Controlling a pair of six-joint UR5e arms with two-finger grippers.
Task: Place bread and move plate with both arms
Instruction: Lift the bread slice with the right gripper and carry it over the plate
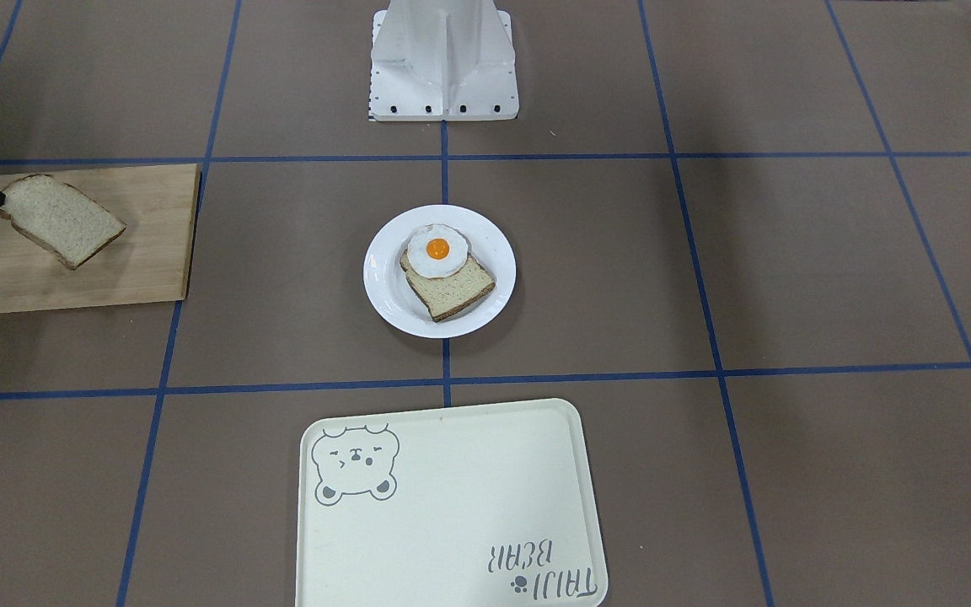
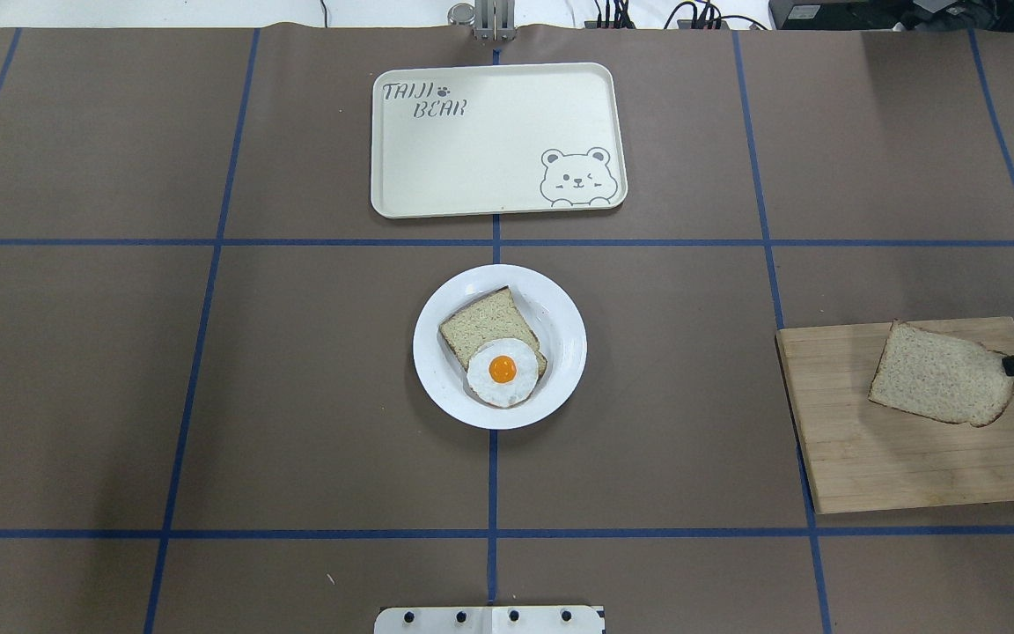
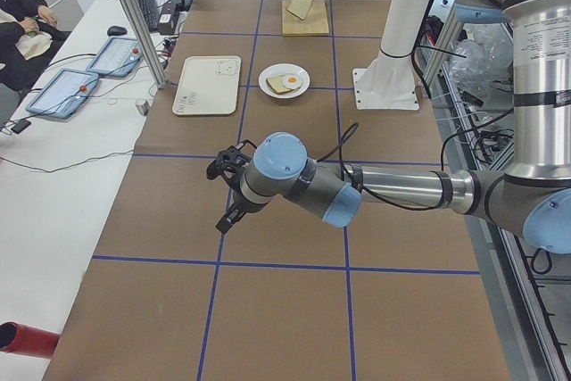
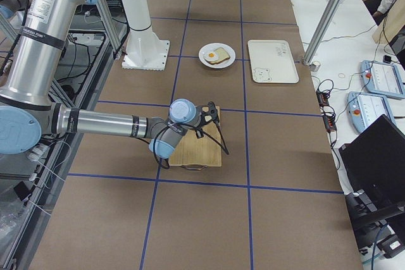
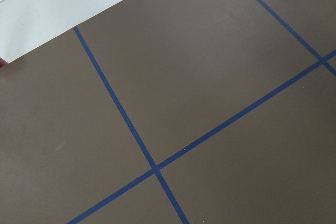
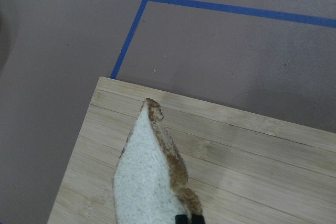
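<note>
Tan bread [image 2: 938, 387], edge in right hand [image 2: 1010, 364]

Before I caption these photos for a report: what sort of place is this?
Probably a robotics lab bench, not a kitchen: a taped blue grid covers the table, a robot arm reaches across it, and control tablets sit on the side bench.

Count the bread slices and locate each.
2. One tan brown-crusted bread slice, held by the right gripper over the wooden board; a second slice under the fried egg on the round white plate.
</note>
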